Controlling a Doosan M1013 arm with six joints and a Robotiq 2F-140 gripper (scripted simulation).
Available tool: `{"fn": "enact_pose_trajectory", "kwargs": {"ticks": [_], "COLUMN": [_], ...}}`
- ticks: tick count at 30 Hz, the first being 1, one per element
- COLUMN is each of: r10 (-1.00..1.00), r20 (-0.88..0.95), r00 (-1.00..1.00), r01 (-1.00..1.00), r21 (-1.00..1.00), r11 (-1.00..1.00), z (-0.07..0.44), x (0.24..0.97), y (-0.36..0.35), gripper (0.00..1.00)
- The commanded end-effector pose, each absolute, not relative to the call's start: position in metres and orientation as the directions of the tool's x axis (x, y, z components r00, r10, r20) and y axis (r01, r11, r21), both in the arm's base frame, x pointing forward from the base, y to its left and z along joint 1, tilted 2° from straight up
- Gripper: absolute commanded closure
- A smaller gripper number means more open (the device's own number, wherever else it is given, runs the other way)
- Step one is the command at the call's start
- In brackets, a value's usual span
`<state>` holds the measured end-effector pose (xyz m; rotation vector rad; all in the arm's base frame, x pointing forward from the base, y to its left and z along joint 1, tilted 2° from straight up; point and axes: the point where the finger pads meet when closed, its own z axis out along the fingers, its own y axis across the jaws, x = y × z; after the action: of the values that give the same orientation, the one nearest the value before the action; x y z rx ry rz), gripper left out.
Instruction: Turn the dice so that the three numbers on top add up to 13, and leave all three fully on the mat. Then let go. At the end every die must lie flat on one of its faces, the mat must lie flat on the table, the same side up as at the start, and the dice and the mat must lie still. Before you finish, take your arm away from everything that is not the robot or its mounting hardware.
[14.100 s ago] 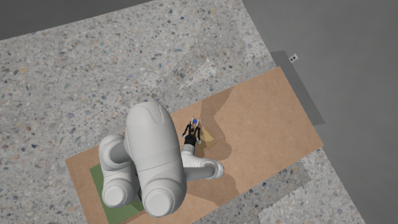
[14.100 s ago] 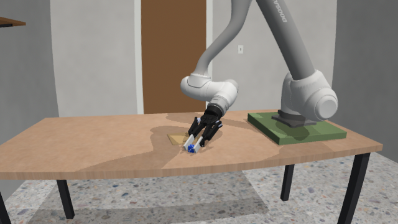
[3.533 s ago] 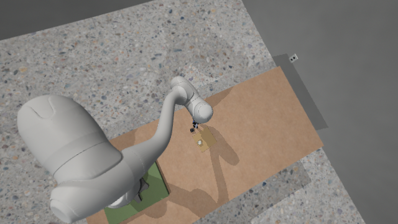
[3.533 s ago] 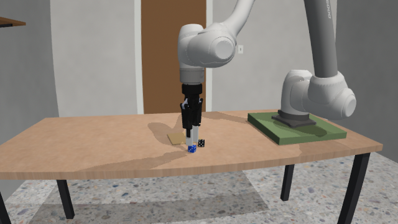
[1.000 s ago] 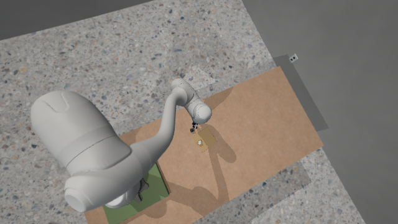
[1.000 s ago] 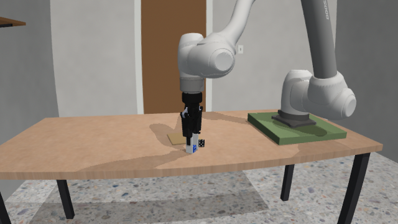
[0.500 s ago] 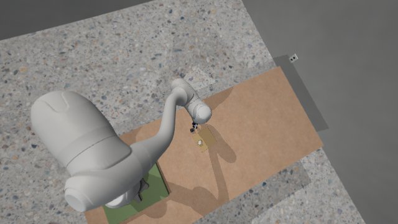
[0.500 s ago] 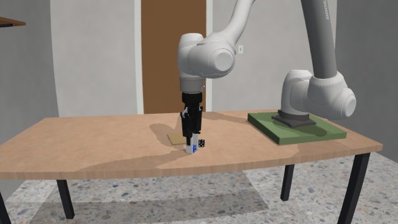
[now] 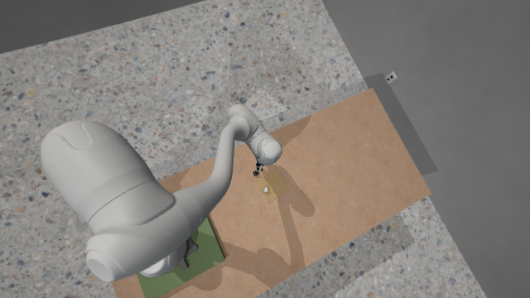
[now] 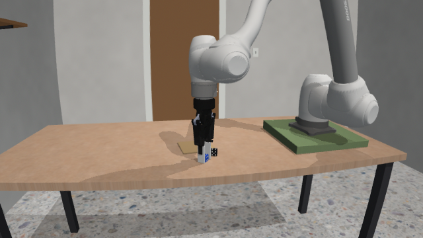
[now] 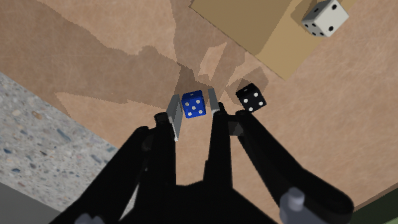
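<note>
A blue die [image 11: 193, 104] lies on the wooden table, off the mat; it also shows in the exterior view [image 10: 207, 158]. My gripper [image 11: 195, 101] stands upright over it, low at the table, with one finger on each side of the die. Small gaps show between fingers and die, so the gripper is open. A black die [image 11: 251, 98] lies on the table just beside the right finger, also off the mat. A white die [image 11: 325, 17] lies flat on the tan mat [image 11: 260, 30]. From above, the mat [image 9: 272, 185] lies just past the gripper [image 9: 258, 167].
The arm's green base plate [image 10: 314, 135] sits at the table's right end. The table edge and the speckled floor [image 11: 35, 135] lie close on the gripper's left in the wrist view.
</note>
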<state>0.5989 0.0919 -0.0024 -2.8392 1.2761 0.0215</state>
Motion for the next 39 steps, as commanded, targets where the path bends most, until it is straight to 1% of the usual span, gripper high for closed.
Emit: {"fn": "enact_pose_trajectory", "kwargs": {"ticks": [1,3,4,39], "r10": [-0.747,-0.747,-0.747,-0.747], "r20": [-0.024,-0.024,-0.024,-0.024], "r00": [0.664,0.664,0.664,0.664], "r01": [-0.748,-0.748,-0.748,-0.748], "r21": [-0.021,-0.021,-0.021,-0.021], "r11": [-0.664,-0.664,-0.664,-0.664], "z": [-0.0023,-0.0023,-0.0023,-0.0018], "x": [0.5989,0.5989,0.5989,0.5989], "y": [0.0919,0.0919,0.0919,0.0919], "gripper": [0.75,0.75,0.87,0.87]}}
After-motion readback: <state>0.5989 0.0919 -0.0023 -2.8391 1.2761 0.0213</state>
